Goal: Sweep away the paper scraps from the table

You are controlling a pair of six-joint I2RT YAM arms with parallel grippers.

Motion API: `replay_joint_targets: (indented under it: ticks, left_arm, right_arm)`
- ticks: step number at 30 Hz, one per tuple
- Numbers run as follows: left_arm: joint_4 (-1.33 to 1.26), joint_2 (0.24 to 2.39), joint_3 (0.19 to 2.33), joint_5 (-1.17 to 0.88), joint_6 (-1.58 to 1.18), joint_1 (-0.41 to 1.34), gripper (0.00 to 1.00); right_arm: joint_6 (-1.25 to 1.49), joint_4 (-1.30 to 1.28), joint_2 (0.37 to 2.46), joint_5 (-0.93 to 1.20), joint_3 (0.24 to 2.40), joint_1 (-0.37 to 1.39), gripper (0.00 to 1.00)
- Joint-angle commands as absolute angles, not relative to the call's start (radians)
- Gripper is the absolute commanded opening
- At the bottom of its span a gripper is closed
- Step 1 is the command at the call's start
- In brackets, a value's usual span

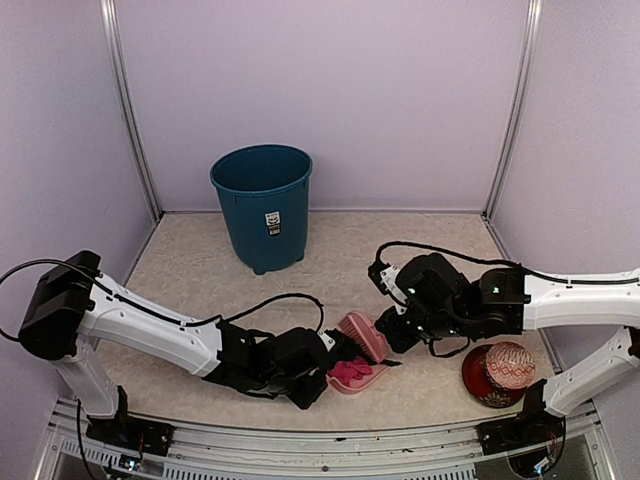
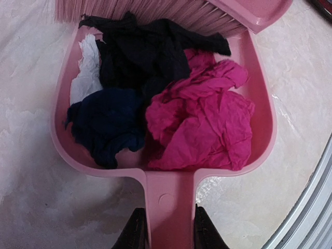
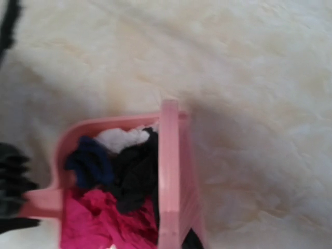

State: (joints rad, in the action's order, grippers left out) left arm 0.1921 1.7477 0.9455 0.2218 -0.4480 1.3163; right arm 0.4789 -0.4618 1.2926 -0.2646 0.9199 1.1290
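Note:
The paper scraps lie heaped in a pale pink dustpan (image 2: 262, 129): magenta (image 2: 202, 124), black (image 2: 145, 52), navy (image 2: 106, 124) and a whitish one (image 2: 85, 70). My left gripper (image 2: 170, 233) is shut on the dustpan's handle, which rests on the table (image 1: 200, 270). From above, the dustpan (image 1: 372, 381) sits at the front centre with magenta scraps (image 1: 350, 372) in it. My right gripper (image 1: 396, 334) is shut on the pink brush (image 1: 363, 334), whose bristles (image 2: 155, 13) stand at the dustpan's mouth. In the right wrist view the brush back (image 3: 169, 176) covers most of my fingers.
A teal bin (image 1: 262, 205) stands at the back, left of centre. A red patterned ball (image 1: 508, 366) sits in a dark bowl at the front right. The metal front edge (image 2: 306, 207) runs close to the dustpan.

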Motion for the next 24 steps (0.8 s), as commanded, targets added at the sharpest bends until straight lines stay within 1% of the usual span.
replay_joint_targets:
  ticks: [1, 15, 24]
  left_arm:
    - [0.186, 1.788, 0.899, 0.176, -0.450, 1.320, 0.00]
    - [0.038, 1.780, 0.818, 0.223, -0.477, 1.324, 0.00]
    - [-0.003, 1.774, 0.791, 0.265, -0.495, 1.323, 0.00]
  right_arm:
    - [0.465, -0.443, 1.239, -0.217, 0.907, 1.143, 0.00]
    - [0.547, -0.511, 1.149, -0.434, 0.904, 1.143, 0.00]
    - [0.593, -0.521, 1.109, -0.495, 0.881, 1.143, 0.00]
